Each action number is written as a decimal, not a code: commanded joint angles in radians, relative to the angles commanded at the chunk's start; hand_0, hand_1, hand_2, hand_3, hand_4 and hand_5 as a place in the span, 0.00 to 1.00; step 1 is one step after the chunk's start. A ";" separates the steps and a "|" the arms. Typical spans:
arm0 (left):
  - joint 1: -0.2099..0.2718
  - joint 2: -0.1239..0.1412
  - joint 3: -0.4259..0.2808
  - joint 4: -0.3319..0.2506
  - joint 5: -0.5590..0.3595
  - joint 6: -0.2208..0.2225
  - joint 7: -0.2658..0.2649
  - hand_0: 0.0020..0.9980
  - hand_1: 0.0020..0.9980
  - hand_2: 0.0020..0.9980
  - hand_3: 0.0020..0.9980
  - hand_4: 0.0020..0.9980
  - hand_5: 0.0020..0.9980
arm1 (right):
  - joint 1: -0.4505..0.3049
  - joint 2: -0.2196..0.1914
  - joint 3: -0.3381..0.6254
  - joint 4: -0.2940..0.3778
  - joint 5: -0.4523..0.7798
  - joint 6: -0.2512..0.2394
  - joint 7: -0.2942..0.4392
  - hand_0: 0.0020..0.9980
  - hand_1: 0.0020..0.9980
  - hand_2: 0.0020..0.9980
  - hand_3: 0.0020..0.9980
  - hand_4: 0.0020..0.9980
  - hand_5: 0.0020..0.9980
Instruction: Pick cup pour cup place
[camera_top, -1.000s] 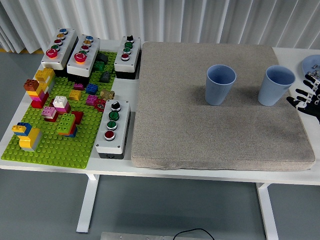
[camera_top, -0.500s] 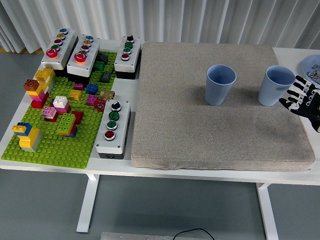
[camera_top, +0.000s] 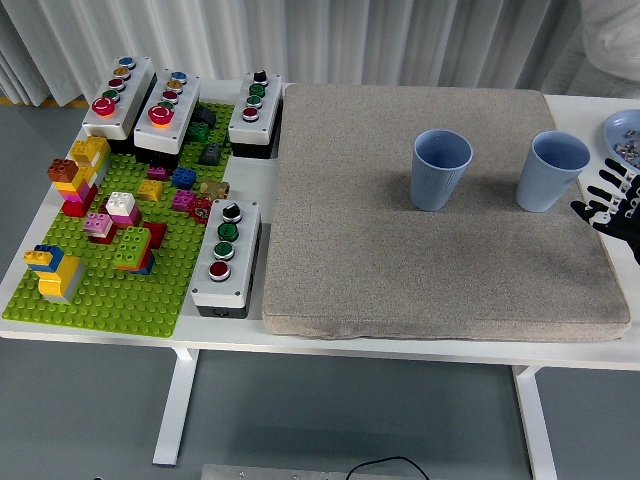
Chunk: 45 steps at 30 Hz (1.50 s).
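Note:
Two blue cups stand upright on the grey mat (camera_top: 420, 260): one near the middle (camera_top: 441, 169), the other toward the right (camera_top: 552, 170). My right hand (camera_top: 610, 203) shows at the right edge, just right of the right cup and apart from it. Its fingers are spread and hold nothing. The left arm is out of view.
A green baseplate (camera_top: 100, 290) with several coloured bricks lies at the left. Three button boxes stand at the back left, and a fourth button box (camera_top: 225, 257) sits beside the mat. A blue plate (camera_top: 625, 130) with small items is at the far right.
My right hand drew back to the right and slightly down, away from the right cup. Both cups stayed put.

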<state>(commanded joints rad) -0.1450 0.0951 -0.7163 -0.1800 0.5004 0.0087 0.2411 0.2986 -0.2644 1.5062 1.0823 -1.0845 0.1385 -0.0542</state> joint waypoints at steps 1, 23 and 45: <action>-0.002 -0.001 0.001 0.000 0.001 -0.001 0.001 0.76 0.81 0.83 0.67 0.52 0.90 | -0.001 0.002 -0.004 -0.004 -0.002 -0.003 0.004 0.89 0.85 0.93 0.93 0.83 0.17; -0.012 -0.003 0.014 0.000 -0.001 -0.005 0.001 0.76 0.81 0.83 0.67 0.52 0.90 | 0.056 0.017 -0.044 -0.115 0.002 -0.019 0.063 0.88 0.84 0.92 0.92 0.83 0.17; -0.012 -0.001 0.022 0.000 0.005 -0.007 0.003 0.76 0.81 0.83 0.67 0.52 0.90 | 0.118 0.041 -0.081 -0.179 0.014 -0.029 0.082 0.88 0.84 0.90 0.90 0.82 0.17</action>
<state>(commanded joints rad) -0.1570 0.0940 -0.6942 -0.1800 0.5052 0.0018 0.2439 0.4167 -0.2229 1.4251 0.9032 -1.0703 0.1096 0.0281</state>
